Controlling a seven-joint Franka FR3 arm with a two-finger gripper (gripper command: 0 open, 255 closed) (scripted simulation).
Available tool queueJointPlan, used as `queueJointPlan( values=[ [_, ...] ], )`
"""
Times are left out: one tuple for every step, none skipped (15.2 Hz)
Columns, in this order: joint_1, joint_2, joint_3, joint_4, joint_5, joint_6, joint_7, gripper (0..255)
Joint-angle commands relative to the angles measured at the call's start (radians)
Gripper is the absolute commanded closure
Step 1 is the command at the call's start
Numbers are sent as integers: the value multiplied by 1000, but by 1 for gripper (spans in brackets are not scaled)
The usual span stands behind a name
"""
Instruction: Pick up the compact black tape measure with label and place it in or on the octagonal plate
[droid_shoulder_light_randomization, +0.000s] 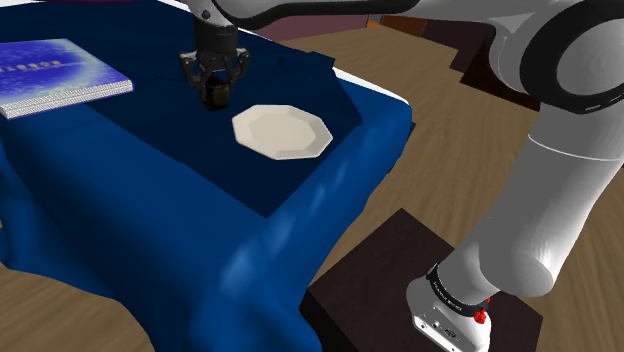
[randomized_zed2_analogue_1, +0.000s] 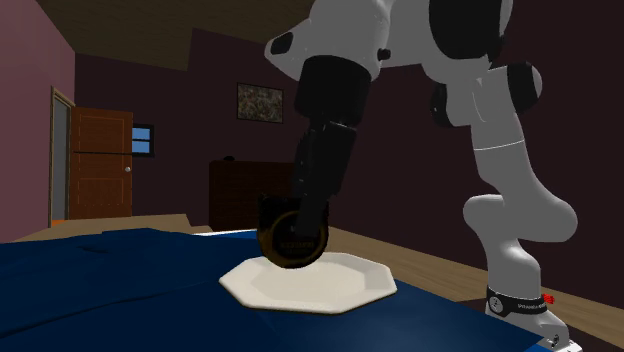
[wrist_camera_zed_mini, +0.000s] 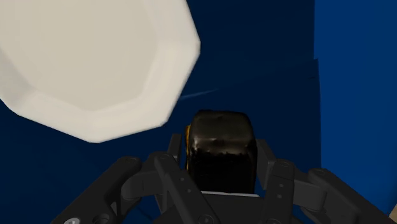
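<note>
I have the jaws closed snugly around the black tape measure (wrist_camera_zed_mini: 219, 153), clasping it on both sides. It hangs low over the blue cloth (droid_shoulder_light_randomization: 150, 200), just beside the white octagonal plate (droid_shoulder_light_randomization: 282, 131) on the shoulder view's left, outside the plate's rim.

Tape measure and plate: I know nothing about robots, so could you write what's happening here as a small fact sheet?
Held item: black tape measure, clasped between the fingers of the gripper
Plate: pale octagonal plate, nothing on it
Tape measure versus plate: beside the plate's rim, not over it
Surface: blue cloth spread under both
Also there: a book lying flat at the shoulder view's left
Task status: tape measure picked, not yet on the plate
</note>
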Motion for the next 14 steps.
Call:
queueJointPlan(
  values=[
    [-38, -64, -6, -78, 32, 27, -39, 255],
    [-57, -96, -10, -118, 49, 41, -62, 255],
    [-75, -127, -17, -156, 66, 55, -85, 255],
    [-92, -157, -23, -192, 82, 67, -110, 255],
    [-107, -186, -32, -227, 99, 78, -135, 255],
    [-121, -214, -41, -259, 115, 89, -161, 255],
    [-135, -241, -51, -291, 130, 98, -187, 255],
    [-147, -267, -62, -320, 144, 107, -213, 255],
    [-159, -292, -73, -348, 158, 114, -240, 255],
    [-170, -316, -86, -375, 171, 121, -267, 255],
    [-180, -339, -98, -400, 184, 127, -294, 255],
    [-197, -376, -121, -440, 203, 136, -340, 255],
    [-196, -375, -122, -452, 202, 149, -338, 255],
    [-196, -374, -122, -464, 201, 163, -336, 255]
  ],
)
